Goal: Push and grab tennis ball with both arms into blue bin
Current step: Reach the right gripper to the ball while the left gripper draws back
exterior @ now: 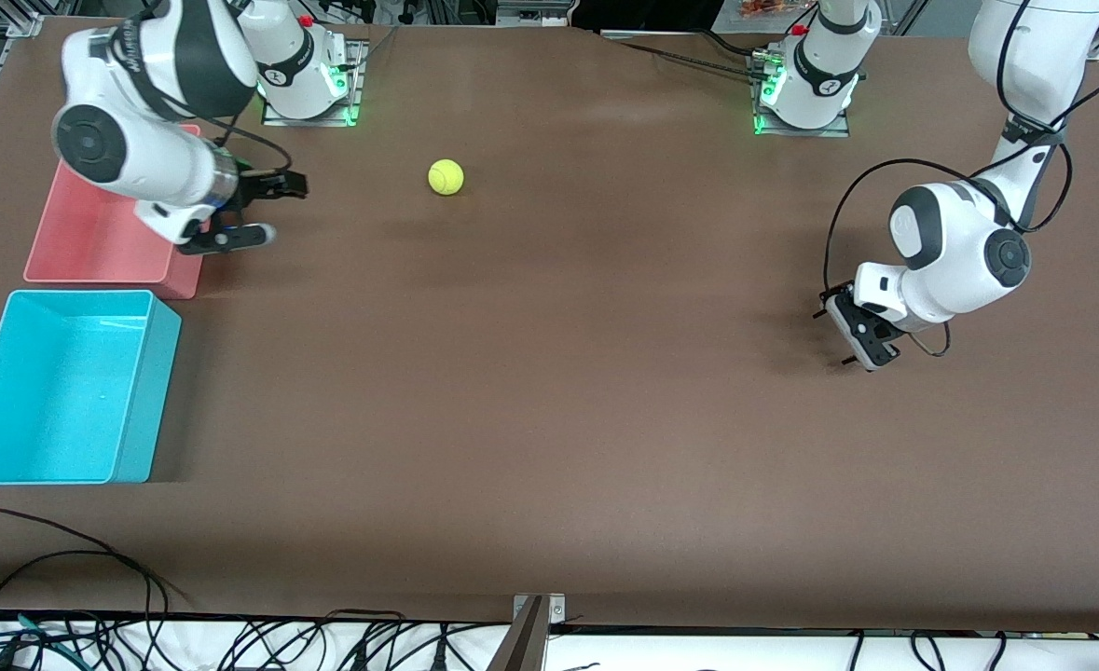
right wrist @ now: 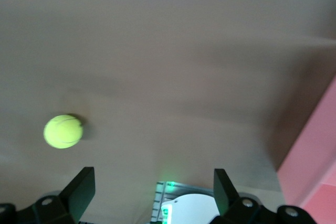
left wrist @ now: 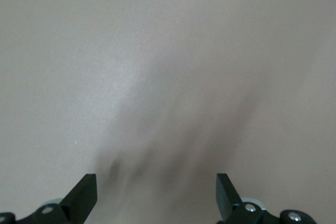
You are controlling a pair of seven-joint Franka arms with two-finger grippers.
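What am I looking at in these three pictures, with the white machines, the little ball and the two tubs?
These are two white robot arms bolted along one edge of a brown table. The big picture comes from a high camera facing them. The two smaller pictures come from cameras on the arms' wrists, looking down past their own fingers.

Each arm ends in a black two-finger gripper. The left gripper hangs over bare table at its arm's end, open and empty. The right gripper is also open and empty, beside the pink tub.

A yellow-green tennis ball lies loose on the table, between the two arm bases and closer to the right arm; the right wrist view shows it too. A blue bin stands nearer to the front camera than the pink tub. Both tubs look empty. Nothing is held.
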